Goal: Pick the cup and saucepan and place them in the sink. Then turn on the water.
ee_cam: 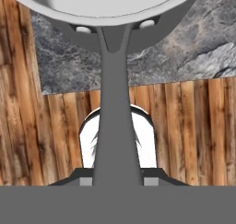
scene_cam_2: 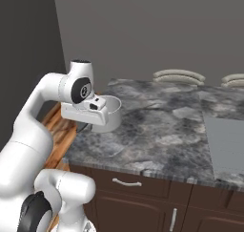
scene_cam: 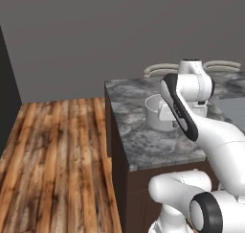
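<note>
While tool (ee_cam: 112, 181) seemingly pinches saucepan (scene_cam_2: 106, 112) handle, pan over countertop (scene_cam_2: 162, 131) edge

Left base view: saucepan held above the counter, behind the arm.

The saucepan (scene_cam: 155, 113) is held upright above the grey marbled counter (scene_cam: 143, 145), partly hidden by the white arm (scene_cam: 191, 107) crossing at its 3 o'clock side. Dark brown cabinets (scene_cam: 122, 179) carry the counter. Wooden floor (scene_cam: 52, 165) lies toward 9 o'clock; a grey wall (scene_cam: 95, 35) lies toward 12 o'clock.
</note>
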